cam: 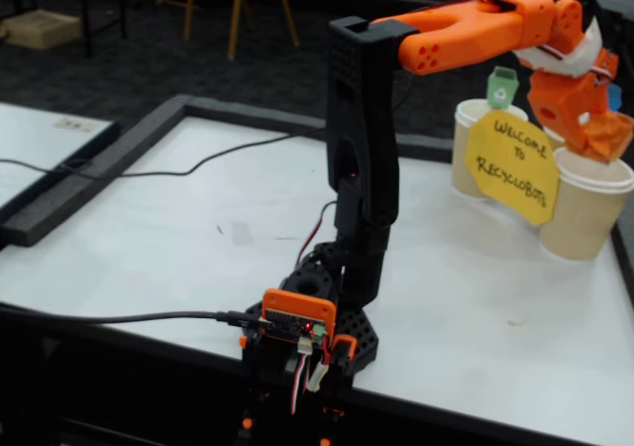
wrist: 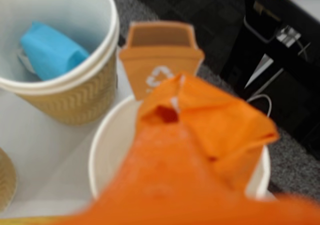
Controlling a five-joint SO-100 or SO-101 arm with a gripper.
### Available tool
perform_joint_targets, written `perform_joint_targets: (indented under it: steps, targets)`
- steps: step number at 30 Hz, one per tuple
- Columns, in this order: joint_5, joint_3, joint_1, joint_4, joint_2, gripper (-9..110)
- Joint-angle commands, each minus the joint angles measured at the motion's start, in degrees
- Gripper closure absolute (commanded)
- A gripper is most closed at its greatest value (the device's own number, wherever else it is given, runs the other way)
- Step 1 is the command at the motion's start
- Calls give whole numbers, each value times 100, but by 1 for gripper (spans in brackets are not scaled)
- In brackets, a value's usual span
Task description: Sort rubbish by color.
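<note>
Three ribbed paper cups are showing in the wrist view. I am seeing the light blue paper wad lying inside the upper left cup. The claw is gripping the orange paper wad directly over the mouth of the near cup, which is carrying an orange recycling-bin tag. In the fixed view the arm is reaching across the white counter to the cups beside a yellow welcome sign.
</note>
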Motion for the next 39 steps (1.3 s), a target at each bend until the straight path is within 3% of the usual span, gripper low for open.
perform_joint_targets:
  steps: [1, 5, 9, 17, 20, 24, 28, 39]
  targets:
    - [-123, -782, 149, -255, 167, 101]
    - [-123, -782, 149, -334, 123, 98]
    - [-123, -782, 149, -158, 114, 77]
    - [-123, -844, 149, 308, 141, 67]
    - [-123, -923, 149, 501, 176, 69]
    - [-123, -949, 141, 615, 439, 90]
    - [-79, -369, 141, 571, 1257, 101]
    - [-53, 2821, 79, 404, 5106, 101]
